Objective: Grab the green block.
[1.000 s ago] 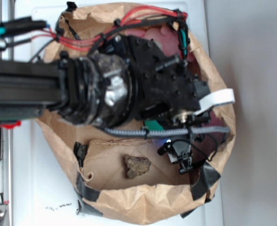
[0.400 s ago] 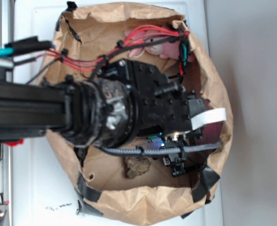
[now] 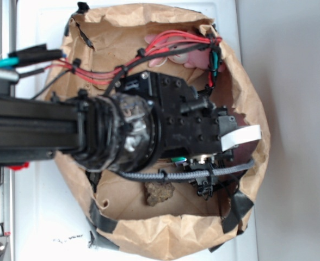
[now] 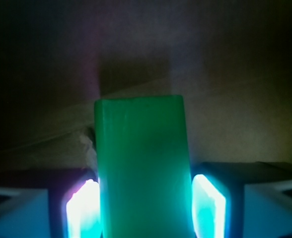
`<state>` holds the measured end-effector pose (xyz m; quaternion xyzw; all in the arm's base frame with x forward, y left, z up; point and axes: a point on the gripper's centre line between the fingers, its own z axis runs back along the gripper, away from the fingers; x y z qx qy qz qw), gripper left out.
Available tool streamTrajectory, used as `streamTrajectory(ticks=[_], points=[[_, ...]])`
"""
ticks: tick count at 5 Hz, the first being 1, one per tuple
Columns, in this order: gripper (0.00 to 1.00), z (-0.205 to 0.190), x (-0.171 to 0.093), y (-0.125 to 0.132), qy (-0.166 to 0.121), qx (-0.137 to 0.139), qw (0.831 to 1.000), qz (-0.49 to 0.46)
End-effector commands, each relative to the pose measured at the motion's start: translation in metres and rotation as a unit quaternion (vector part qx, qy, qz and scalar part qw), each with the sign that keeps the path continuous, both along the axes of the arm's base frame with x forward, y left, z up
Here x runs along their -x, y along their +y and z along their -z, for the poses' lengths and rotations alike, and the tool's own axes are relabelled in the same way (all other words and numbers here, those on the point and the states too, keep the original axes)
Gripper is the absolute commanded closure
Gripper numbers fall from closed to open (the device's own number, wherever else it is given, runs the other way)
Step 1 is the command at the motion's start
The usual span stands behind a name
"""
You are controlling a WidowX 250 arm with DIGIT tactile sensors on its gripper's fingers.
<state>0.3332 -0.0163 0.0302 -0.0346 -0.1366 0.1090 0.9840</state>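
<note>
Since a second ago the arm has shifted down over the paper bag [image 3: 165,234], uncovering the pink bunny [image 3: 173,54] above the rock [image 3: 159,192]. Only the wrist view shows the green block [image 4: 143,168] fully, standing between the gripper [image 4: 145,210] jaws, pads touching both sides.
</note>
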Motion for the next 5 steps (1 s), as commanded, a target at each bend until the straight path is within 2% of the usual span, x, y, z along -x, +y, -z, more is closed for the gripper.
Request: streamTrajectory(ticks=[1, 2, 3, 4, 5], points=[[1.00, -0.014, -0.007, -0.007, -0.022, -0.007, 1.000, 0.017], [1.00, -0.033, -0.003, -0.001, -0.034, -0.004, 0.999, 0.016], [1.00, -0.066, 0.004, 0.002, -0.066, -0.043, 0.997, 0.006], [1.00, -0.107, 0.017, 0.007, -0.070, -0.045, 0.996, 0.018], [1.00, -0.140, 0.027, 0.020, -0.056, -0.035, 0.997, 0.030]])
